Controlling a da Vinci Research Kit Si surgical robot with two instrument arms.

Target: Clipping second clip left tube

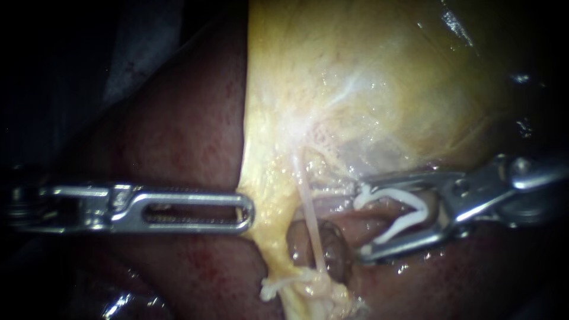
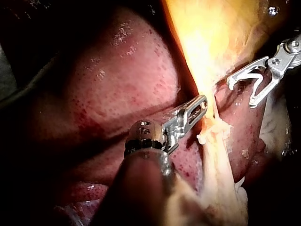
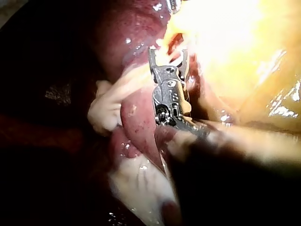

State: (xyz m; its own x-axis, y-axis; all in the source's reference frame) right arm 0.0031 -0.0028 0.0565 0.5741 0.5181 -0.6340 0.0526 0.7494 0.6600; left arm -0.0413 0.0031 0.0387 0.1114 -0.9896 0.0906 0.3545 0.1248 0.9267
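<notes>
A thin pale tube (image 1: 308, 207) runs down from the yellow gallbladder (image 1: 355, 77) to a whitish knot of tissue (image 1: 278, 287). My right instrument (image 1: 360, 218) comes in from the right, its jaws spread wide and holding a white V-shaped clip (image 1: 409, 213) between them. The jaw tips stand just to the right of the tube, which is not between them. My left instrument (image 1: 248, 213) has slotted jaws lying together, their tip on the gallbladder's edge. The left wrist view shows both instruments (image 2: 202, 104) (image 2: 242, 92). In the right wrist view, the clip-carrying jaws (image 3: 168, 52) face the yellow tissue.
Dark red liver (image 1: 178, 124) lies under and to the left of the gallbladder. A dark rounded lump (image 1: 335, 252) sits just right of the tube's lower part, just left of the lower jaw's tip of my right instrument. Wet red tissue lies beneath the clip.
</notes>
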